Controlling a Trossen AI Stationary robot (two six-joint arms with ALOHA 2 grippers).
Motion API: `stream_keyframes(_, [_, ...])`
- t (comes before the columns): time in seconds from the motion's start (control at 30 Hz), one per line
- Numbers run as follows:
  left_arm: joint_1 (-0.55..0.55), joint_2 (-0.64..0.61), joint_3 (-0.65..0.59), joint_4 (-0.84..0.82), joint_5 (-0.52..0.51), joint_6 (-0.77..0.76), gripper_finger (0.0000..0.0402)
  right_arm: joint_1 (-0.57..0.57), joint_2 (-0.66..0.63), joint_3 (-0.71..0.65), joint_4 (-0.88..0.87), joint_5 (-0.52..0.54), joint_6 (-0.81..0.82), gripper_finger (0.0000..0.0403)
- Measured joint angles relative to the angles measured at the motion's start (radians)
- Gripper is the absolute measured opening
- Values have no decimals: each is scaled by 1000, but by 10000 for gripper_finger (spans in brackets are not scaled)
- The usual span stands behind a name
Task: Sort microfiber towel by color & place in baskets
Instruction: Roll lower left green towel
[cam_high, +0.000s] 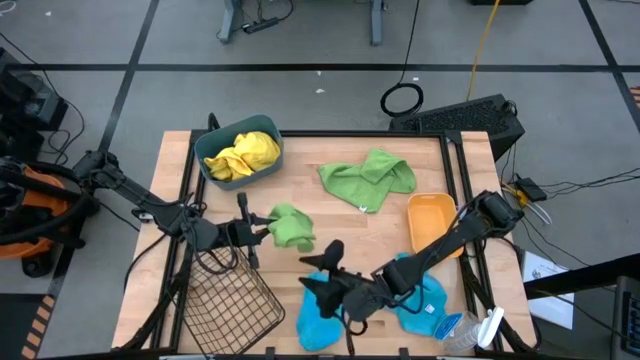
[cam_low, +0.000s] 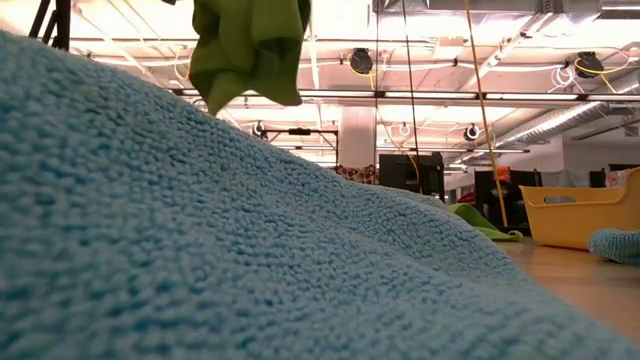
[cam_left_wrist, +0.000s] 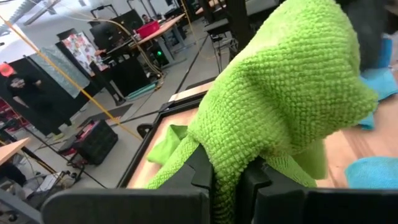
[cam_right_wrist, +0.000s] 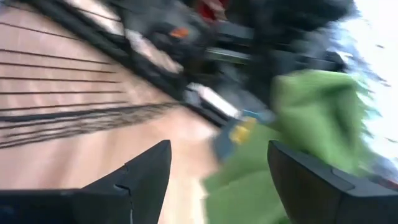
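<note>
My left gripper (cam_high: 262, 226) is shut on a green towel (cam_high: 291, 228) over the table's middle, beside the wire-mesh basket (cam_high: 228, 300). That towel also hangs at the top of the low view (cam_low: 250, 50). My right gripper (cam_high: 320, 268) stands open above a blue towel (cam_high: 322, 318), with nothing between its fingers (cam_right_wrist: 217, 180). A second blue towel (cam_high: 422, 300) lies under the right arm. Another green towel (cam_high: 368, 178) lies flat on the table at the far side. Yellow towels (cam_high: 243, 155) sit in the teal bin (cam_high: 205, 160). The orange tub (cam_high: 432, 220) stands at the right. My left gripper pinches a bunched part of the green towel (cam_left_wrist: 225, 163) between its two fingers (cam_left_wrist: 199, 174). The fingers come at it about level, from the table's left. The towel bulges beyond the fingertips and hangs below them, lifted clear of the table (cam_low: 245, 85).
A clear bottle with a white cap (cam_high: 472, 330) lies at the near right corner. The wire-mesh basket reaches to the table's near edge. Bare wood shows between the teal bin, the flat green towel and the orange tub.
</note>
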Motion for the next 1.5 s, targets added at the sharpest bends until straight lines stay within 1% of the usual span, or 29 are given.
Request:
stream_keyframes(0.1, [0, 0, 0, -4, 6, 2, 27, 32, 0, 0, 21, 171, -52, 258])
stream_keyframes(0.13, [0, 0, 0, -4, 16, 5, 27, 44, 0, 0, 21, 214, -75, 258])
stream_keyframes(0.2, [0, 0, 0, -1, 43, 9, 27, 63, 0, 0, 22, 290, -68, 258])
stream_keyframes(0.23, [0, 0, 0, 5, 51, 14, 27, 69, 0, 0, 29, 328, -33, 258])
stream_keyframes(0.3, [-5, 0, 0, 21, 55, 37, 27, 77, 0, 0, 34, 408, 94, 258])
stream_keyframes(0.37, [-8, 0, 0, 39, 55, 61, 27, 69, 0, 0, 32, 455, 220, 258])
stream_keyframes(0.4, [-10, 0, 0, 53, 55, 75, 27, 61, 0, 0, 31, 452, 286, 258])
stream_keyframes(0.43, [-10, 0, 0, 70, 55, 84, 27, 52, 0, 0, 26, 423, 361, 258])
stream_keyframes(0.47, [-12, 0, 0, 84, 55, 90, 27, 42, 0, 0, 18, 373, 440, 258])
stream_keyframes(0.57, [-19, 0, 0, 110, 54, 117, 27, 2, 3, 0, -16, 169, 647, 258])
stream_keyframes(0.63, [-24, 0, 0, 122, 54, 134, 27, -24, 12, 0, -18, 105, 767, 258])
stream_keyframes(0.67, [-26, 0, 0, 123, 53, 141, 27, -34, 17, 0, -18, 97, 804, 258])
stream_keyframes(0.73, [-34, 0, 0, 129, 52, 161, 27, -49, 28, 0, -13, 103, 842, 258])
stream_keyframes(0.83, [-47, 0, 0, 139, 37, 193, 27, -59, 44, 0, 25, 90, 841, 258])
stream_keyframes(0.9, [-55, 0, 0, 136, -5, 221, 27, -56, 45, 0, 49, 39, 827, 258])
stream_keyframes(0.97, [-60, 0, 0, 137, -74, 248, 27, -43, 44, 0, 60, 14, 800, 258])
stream_keyframes(1.03, [-62, 0, 0, 137, -118, 279, 27, -18, 44, 0, 68, 54, 752, 258])
stream_keyframes(1.07, [-63, 0, 0, 137, -122, 294, 27, -5, 44, 0, 70, 109, 732, 258])
stream_keyframes(1.2, [-63, 0, 0, 142, -94, 328, 27, 38, 43, 0, 75, 411, 676, 258])
stream_keyframes(1.23, [-63, 0, 0, 142, -82, 338, 27, 44, 43, 0, 73, 469, 663, 258])
stream_keyframes(1.3, [-63, 0, 0, 142, -64, 350, 27, 49, 43, 0, 73, 543, 658, 258])
stream_keyframes(1.37, [-63, 0, 0, 150, -46, 371, 27, 47, 43, 0, 74, 544, 665, 260])
stream_keyframes(1.4, [-63, 0, 0, 160, -42, 387, 27, 42, 43, 0, 75, 517, 675, 261])
stream_keyframes(1.5, [-63, 0, 0, 192, -18, 425, 27, 12, 43, 0, 77, 392, 725, 270])
